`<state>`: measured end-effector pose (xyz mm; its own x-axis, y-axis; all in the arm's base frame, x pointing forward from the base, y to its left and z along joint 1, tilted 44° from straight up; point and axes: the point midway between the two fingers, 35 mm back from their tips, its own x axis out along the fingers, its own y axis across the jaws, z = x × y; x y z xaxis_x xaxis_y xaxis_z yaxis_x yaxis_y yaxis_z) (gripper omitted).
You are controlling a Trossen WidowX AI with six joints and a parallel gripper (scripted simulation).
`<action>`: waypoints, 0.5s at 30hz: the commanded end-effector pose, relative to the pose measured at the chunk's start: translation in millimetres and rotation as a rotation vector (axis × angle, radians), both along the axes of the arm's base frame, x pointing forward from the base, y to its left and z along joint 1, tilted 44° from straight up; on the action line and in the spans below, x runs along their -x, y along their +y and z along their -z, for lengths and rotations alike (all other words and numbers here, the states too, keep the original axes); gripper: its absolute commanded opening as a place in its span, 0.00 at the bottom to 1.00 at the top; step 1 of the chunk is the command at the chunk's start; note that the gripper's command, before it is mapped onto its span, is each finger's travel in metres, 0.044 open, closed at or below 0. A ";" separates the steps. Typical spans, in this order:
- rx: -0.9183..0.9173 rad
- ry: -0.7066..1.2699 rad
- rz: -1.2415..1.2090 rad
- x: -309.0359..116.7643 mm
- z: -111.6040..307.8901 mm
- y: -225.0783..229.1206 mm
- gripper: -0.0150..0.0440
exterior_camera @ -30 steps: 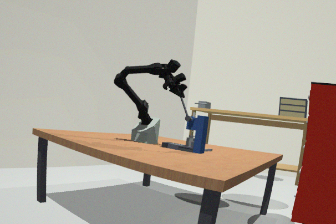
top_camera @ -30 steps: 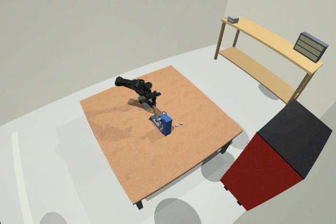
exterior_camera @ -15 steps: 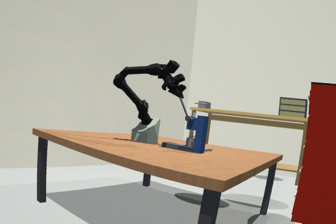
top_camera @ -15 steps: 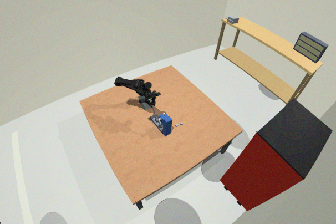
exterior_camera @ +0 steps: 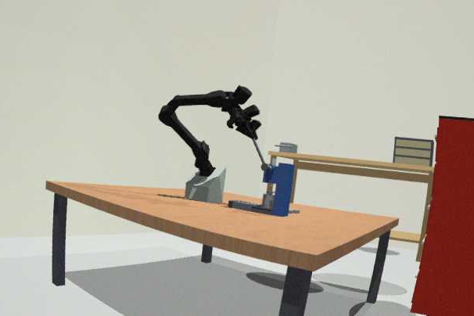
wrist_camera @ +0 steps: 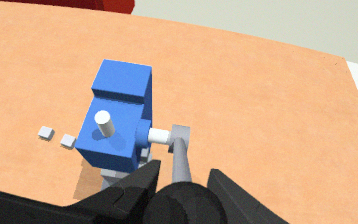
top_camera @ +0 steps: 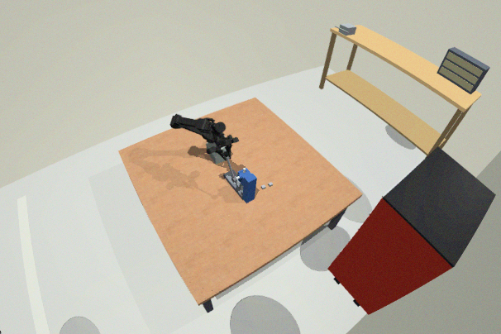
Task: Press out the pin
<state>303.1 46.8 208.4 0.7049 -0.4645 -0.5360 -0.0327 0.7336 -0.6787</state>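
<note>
Gripping round black knob on slim grey lever, gripper beside boxy blue press.

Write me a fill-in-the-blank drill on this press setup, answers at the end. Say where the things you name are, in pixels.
1. The body of the press [top_camera: 249,188] [exterior_camera: 285,189] [wrist_camera: 122,112] is painted ____.
2. The gripper [top_camera: 227,154] [exterior_camera: 255,137] [wrist_camera: 185,172] is shut on the press's ____.
3. Beside the press lie ____ small pale grey pieces.
4. The tall cabinet [top_camera: 390,256] [exterior_camera: 455,215] has sides coloured ____.

Missing words: blue; lever; two; red
</note>
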 end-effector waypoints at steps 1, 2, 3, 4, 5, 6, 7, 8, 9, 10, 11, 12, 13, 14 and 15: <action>0.009 0.008 0.004 5.2 2.7 -3.2 0.25; 0.009 0.008 0.004 5.6 2.9 -3.4 0.25; 0.009 0.008 0.004 6.0 3.2 -3.6 0.25; 0.009 0.008 0.004 6.4 3.4 -3.8 0.25; 0.009 0.008 0.004 6.8 3.6 -4.0 0.25; 0.009 0.008 0.004 7.2 3.8 -4.2 0.25; 0.009 0.008 0.004 7.6 4.0 -4.4 0.25; 0.009 0.008 0.004 8.0 4.2 -4.6 0.25; 0.009 0.008 0.004 8.4 4.4 -4.9 0.25; 0.009 0.008 0.004 8.8 4.6 -5.1 0.25; 0.009 0.008 0.004 9.2 4.8 -5.3 0.25; 0.009 0.008 0.004 9.6 5.0 -5.5 0.25; 0.009 0.008 0.004 10.0 5.2 -5.7 0.25; 0.009 0.008 0.004 10.4 5.5 -5.9 0.25; 0.009 0.008 0.004 10.8 5.7 -6.2 0.25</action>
